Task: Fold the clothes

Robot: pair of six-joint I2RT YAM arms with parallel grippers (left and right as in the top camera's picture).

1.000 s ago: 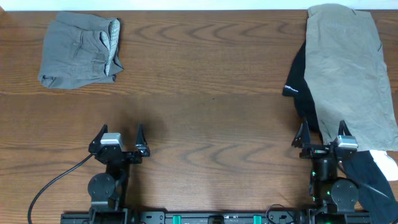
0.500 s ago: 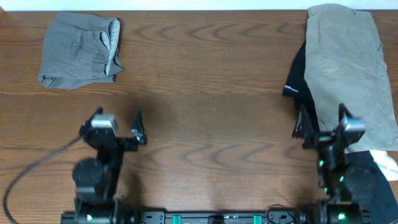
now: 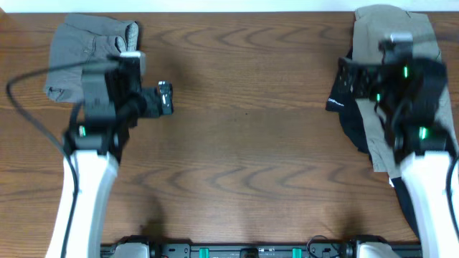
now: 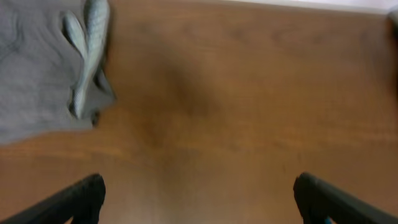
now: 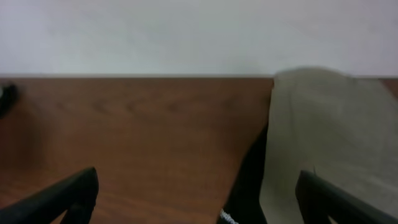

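Left claw [image 4: 198, 200] wide open, black fingers [image 4: 79, 199] low at both corners of the left wrist view, gripping nothing, only bare wood in between. Right claw [image 5: 200, 196] spread just as wide, also with nothing held, dark fingers [image 5: 71, 194] low at the frame corners.

Under both, a brown wooden table [image 3: 244, 136], smooth, with wavy grain.

Further up, at the upper left of the overhead view, small grey shorts [image 3: 72, 54]: soft woven cloth in a rough square bundle, paler waistband lining turned out along the right edge, partly covered by the left arm.

At the upper right of the overhead view, large khaki-green shorts [image 3: 384, 20]: long, flat, finely wrinkled, reaching up to the far table edge, mostly under the right arm. Beneath the left side of them, black sportswear [image 3: 350, 118], smooth and matte, with a small white print at the edge, showing as a curved dark border.

Behind the table, in the right wrist view, a plain white wall [image 5: 186, 34].
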